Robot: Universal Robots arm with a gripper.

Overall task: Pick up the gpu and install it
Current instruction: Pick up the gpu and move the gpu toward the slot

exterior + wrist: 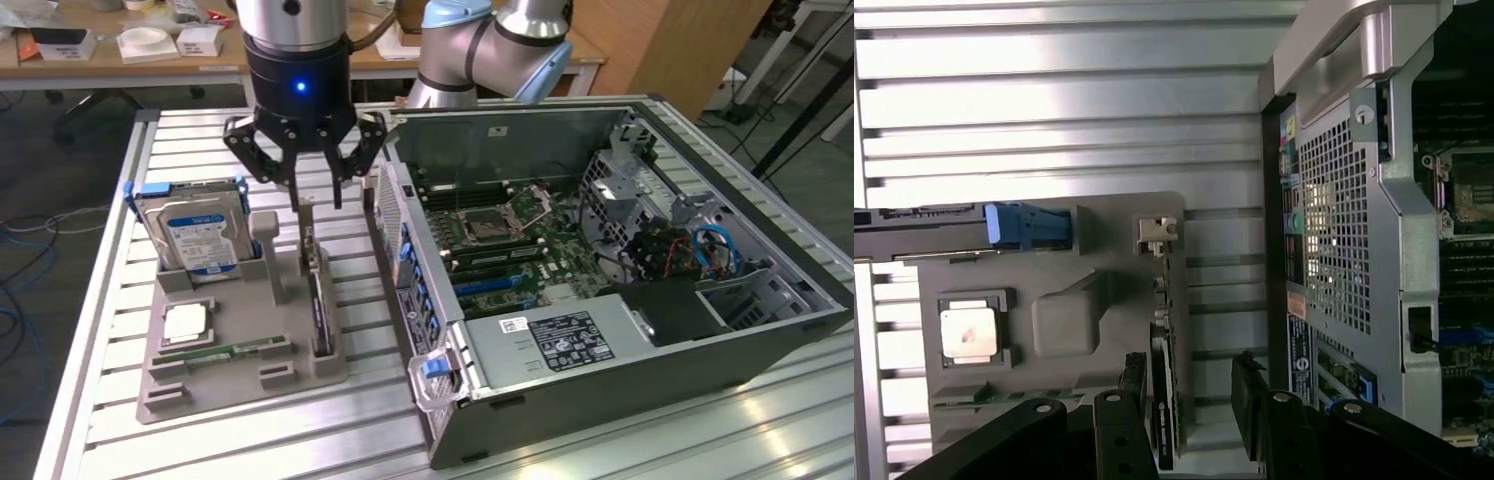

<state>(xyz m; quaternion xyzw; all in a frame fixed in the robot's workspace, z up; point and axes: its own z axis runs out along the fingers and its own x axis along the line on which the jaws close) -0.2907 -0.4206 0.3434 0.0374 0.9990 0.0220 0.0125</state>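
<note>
The gpu [319,300] is a thin dark card standing on its edge in a slot of the grey holder tray [200,395], with its silvery bracket at the far end. My gripper [311,190] hangs open just above that bracket end. In the wrist view the gpu [1163,400] runs between my two spread fingers [1249,410], and the gripper [1189,405] is not touching it. The open computer case [627,250] lies on its side to the exterior view's right, its motherboard slots [497,285] exposed.
The tray also holds a hard drive [200,235] with blue side rails, a processor chip [184,322] and a green memory stick [220,352]. The case's perforated rear wall [1334,230] stands close beside the tray. All of it rests on a ribbed metal table [94,300].
</note>
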